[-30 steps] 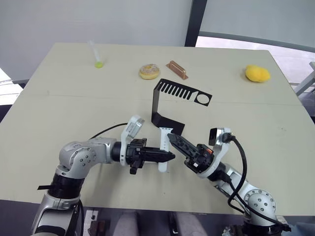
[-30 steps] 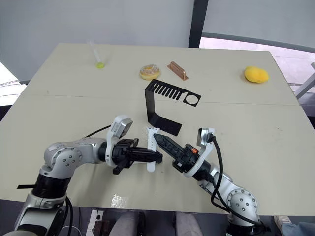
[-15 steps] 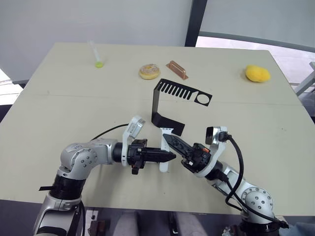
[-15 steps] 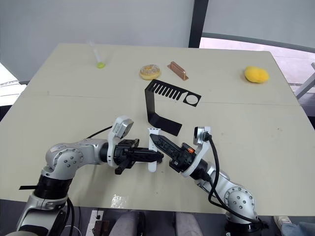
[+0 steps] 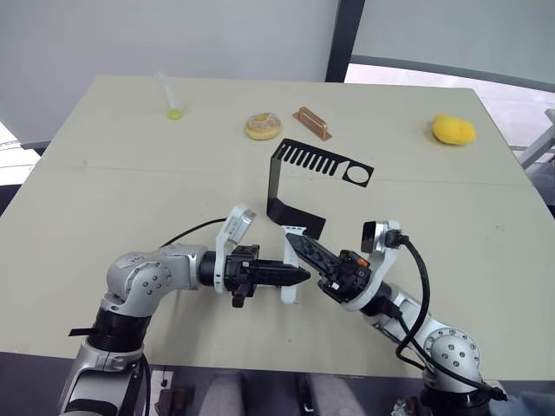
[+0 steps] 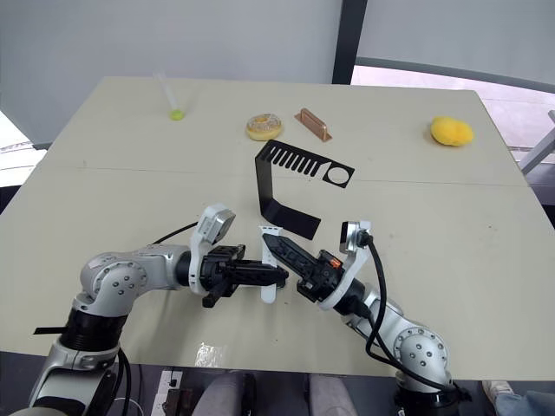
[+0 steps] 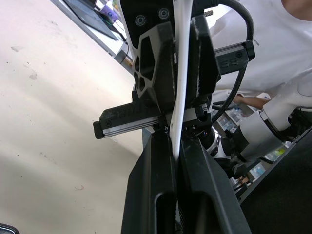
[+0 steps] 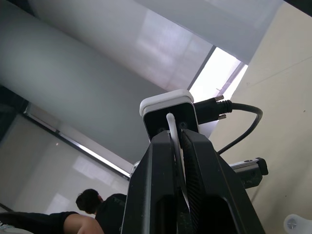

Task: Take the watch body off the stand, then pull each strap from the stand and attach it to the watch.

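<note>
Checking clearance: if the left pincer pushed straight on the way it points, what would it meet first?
Probably the right pincer. The left pincer, shut on the slim white rubbery strap, points at it from close by; exact depth is unclear.

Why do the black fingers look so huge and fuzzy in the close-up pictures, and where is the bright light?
In the left wrist view the fingers sit right against the lens, so they loom large and soft around the white strap. In the right wrist view a window glares bright behind the dark fingers. The left eye view is evenly lit, with soft shadows on the table.
</note>
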